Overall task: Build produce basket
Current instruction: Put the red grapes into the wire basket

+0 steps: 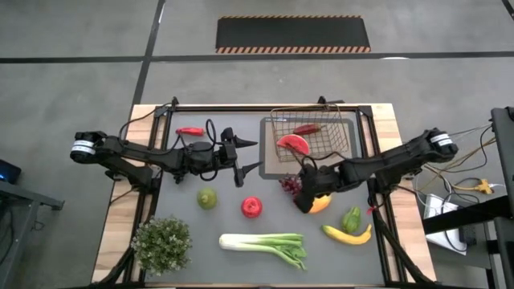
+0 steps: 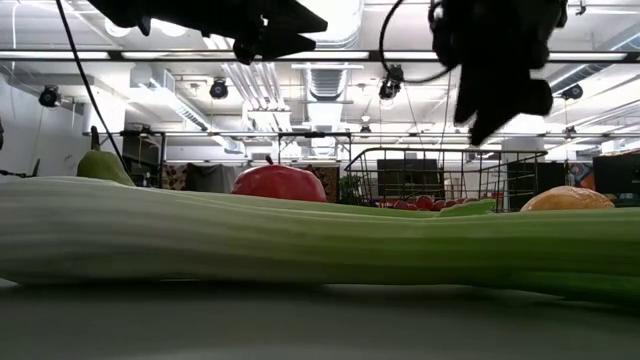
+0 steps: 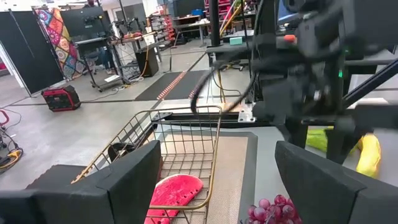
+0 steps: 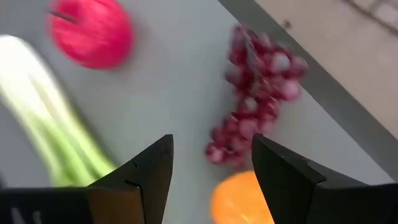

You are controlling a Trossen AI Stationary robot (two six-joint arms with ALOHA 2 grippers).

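We see the grey-matted surface (image 1: 161,205) with wooden edges carrying everything, and at its far side the thin wire-mesh basket (image 1: 347,128), rectangular and see-through, already holding a watermelon slice (image 1: 293,144) and a red chilli pepper (image 1: 307,128). The rest of the produce lies outside it: a long, ribbed leek (image 1: 265,245) at the near edge, a curved banana (image 1: 347,234), a lumpy green pepper (image 1: 352,218), a smooth red apple (image 1: 252,206), a pear-shaped green fruit (image 1: 207,197) and a second chilli (image 1: 190,131). We judge the step in hand to be picking the next item: the right claw (image 4: 211,171) hangs spread and empty above the knobbly purple grapes (image 4: 258,99) and the rounded orange mango (image 4: 241,199), just beside the basket's near corner. Next it must drop squarely over the cluster and close gently, since the bunch is bumpy. The left claw (image 3: 217,180) waits spread wide, facing the basket.
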